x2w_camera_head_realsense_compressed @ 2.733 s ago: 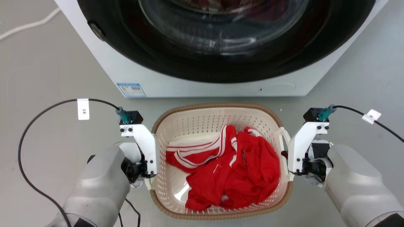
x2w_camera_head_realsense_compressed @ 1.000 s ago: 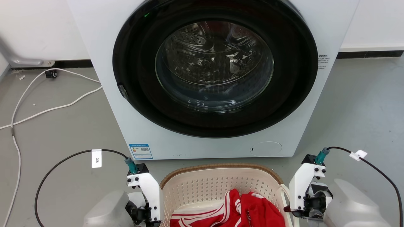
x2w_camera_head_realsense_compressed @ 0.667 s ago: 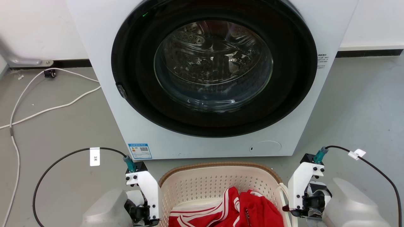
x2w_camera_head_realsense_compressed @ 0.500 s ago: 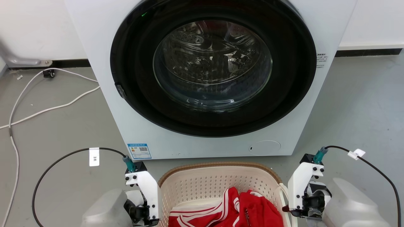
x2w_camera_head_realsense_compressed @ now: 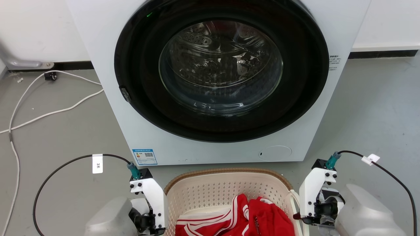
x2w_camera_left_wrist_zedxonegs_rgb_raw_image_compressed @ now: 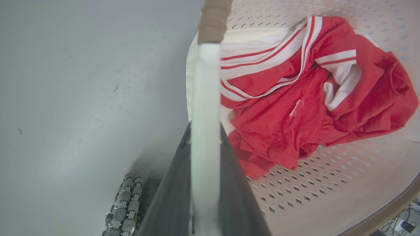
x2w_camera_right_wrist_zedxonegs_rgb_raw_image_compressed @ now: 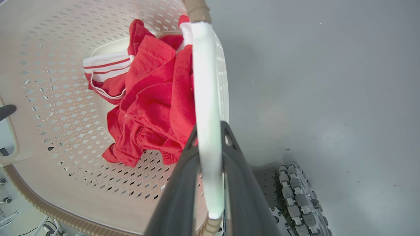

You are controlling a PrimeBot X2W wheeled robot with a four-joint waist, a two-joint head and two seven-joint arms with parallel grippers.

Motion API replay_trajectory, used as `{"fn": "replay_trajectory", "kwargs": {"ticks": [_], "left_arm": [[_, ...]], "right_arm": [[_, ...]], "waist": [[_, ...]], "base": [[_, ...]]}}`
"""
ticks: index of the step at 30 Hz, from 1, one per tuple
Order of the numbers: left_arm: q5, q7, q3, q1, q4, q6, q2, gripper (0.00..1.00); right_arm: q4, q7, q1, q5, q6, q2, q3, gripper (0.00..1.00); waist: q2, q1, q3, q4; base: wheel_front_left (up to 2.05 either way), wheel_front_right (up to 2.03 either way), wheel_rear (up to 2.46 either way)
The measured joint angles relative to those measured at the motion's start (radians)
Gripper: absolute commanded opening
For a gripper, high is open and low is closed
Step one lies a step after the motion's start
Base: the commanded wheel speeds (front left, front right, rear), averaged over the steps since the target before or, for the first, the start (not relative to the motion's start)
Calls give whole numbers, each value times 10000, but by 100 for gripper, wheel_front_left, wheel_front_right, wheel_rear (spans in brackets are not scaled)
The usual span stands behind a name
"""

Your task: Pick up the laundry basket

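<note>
The laundry basket [x2w_camera_head_realsense_compressed: 229, 171], cream perforated plastic with a brown woven rim, hangs between my two arms in front of the washer. A red garment with white stripes [x2w_camera_head_realsense_compressed: 249, 218] lies inside it. In the left wrist view my left gripper [x2w_camera_left_wrist_zedxonegs_rgb_raw_image_compressed: 205, 128] is shut on the basket's white side handle [x2w_camera_left_wrist_zedxonegs_rgb_raw_image_compressed: 205, 85]. My right gripper [x2w_camera_right_wrist_zedxonegs_rgb_raw_image_compressed: 210, 128] is likewise shut on the other white handle [x2w_camera_right_wrist_zedxonegs_rgb_raw_image_compressed: 203, 82]. In both wrist views the grey floor lies well below the basket. In the head view my left wrist [x2w_camera_head_realsense_compressed: 149, 196] and right wrist [x2w_camera_head_realsense_compressed: 313, 193] flank the basket; the fingers are hidden there.
A white front-loading washer [x2w_camera_head_realsense_compressed: 108, 108] with a shut round glass door [x2w_camera_head_realsense_compressed: 220, 67] stands just beyond the basket. A white cable [x2w_camera_head_realsense_compressed: 49, 113] runs over the floor at the left. My base's wheels [x2w_camera_left_wrist_zedxonegs_rgb_raw_image_compressed: 126, 203] [x2w_camera_right_wrist_zedxonegs_rgb_raw_image_compressed: 295, 193] show under the basket's sides.
The head view has swung up since 2.7 s ago, so the whole washer door shows and the basket sits at the bottom edge. Over the last second nothing visibly moved; both grips hold.
</note>
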Motion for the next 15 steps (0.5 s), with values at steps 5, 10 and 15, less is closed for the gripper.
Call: {"fn": "replay_trajectory", "kwargs": {"ticks": [5,10,15], "left_arm": [[-69,0,-50,-8,27,0,-10,0],[-104,0,-98,-9,46,0,-12,0],[-173,-35,-146,-12,61,0,-12,0]], "right_arm": [[0,33,1,-15,0,0,-50,0],[0,35,1,-29,0,6,-86,0],[0,33,2,-96,0,15,-138,0]], "waist": [[0,0,-4,9],[0,0,-19,-1],[0,0,-3,-9]], "base": [[0,0,0],[0,0,0],[0,0,0]]}}
